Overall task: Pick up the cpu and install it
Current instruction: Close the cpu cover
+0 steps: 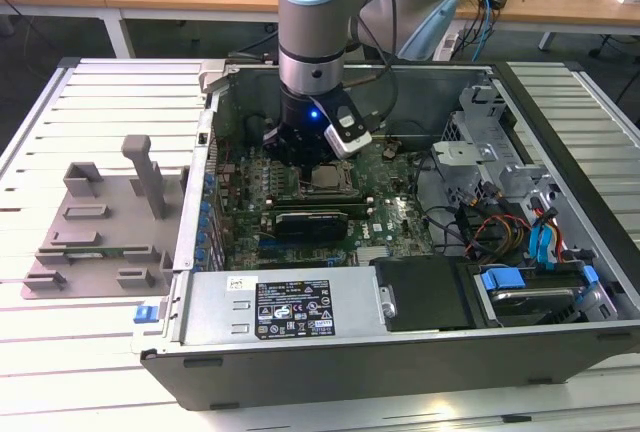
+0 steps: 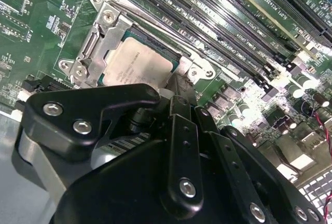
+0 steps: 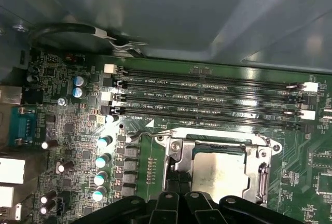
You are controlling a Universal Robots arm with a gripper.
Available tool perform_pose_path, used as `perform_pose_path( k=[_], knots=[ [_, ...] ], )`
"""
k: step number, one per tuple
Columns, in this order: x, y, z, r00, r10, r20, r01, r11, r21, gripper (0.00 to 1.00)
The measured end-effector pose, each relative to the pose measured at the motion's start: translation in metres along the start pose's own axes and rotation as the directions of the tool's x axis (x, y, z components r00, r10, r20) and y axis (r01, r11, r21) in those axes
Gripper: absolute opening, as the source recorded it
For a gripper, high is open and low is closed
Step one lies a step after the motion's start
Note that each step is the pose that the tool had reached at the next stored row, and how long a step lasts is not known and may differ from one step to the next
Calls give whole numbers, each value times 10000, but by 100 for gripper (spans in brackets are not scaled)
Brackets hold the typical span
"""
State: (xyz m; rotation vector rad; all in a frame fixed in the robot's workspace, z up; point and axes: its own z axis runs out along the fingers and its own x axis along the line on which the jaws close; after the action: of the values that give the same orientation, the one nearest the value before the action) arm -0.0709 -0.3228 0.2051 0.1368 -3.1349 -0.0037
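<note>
I am watching the arm reaching down into the open case, which is lying on its side on the tabletop. My landmark is the socket frame on the green board.

The cpu is lying flat inside the socket frame with its pale metal top facing up, and its edges are sitting within the frame's opening. In the first wrist view it is showing as a dull silver square with the frame's rails running along two of its sides.

The tool is hanging directly over the socket frame, and its black links are crowding in close over one corner of the cpu. The tool is fully shut, and it is not gripping the chip.

The memory slots are running in parallel rows just beside the socket frame. A grey holder is sitting on the tabletop outside the case, well apart from the socket frame, toward the exterior view's left.
</note>
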Motion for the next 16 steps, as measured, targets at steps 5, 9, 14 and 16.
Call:
perform_pose_path(
  k=[5, 9, 14, 16],
  knots=[
    [4, 0, 16, 10000, 0, 1, 0, 10000, 0, 11],
    [7, 1, 21, 10000, 0, 1, 0, 10000, -1, 11],
    [8, 2, -24, 10000, 2, 3, -2, 10000, -4, 11],
    [8, 1, -58, 10000, 0, 3, 0, 10000, -3, 11]
  ],
)
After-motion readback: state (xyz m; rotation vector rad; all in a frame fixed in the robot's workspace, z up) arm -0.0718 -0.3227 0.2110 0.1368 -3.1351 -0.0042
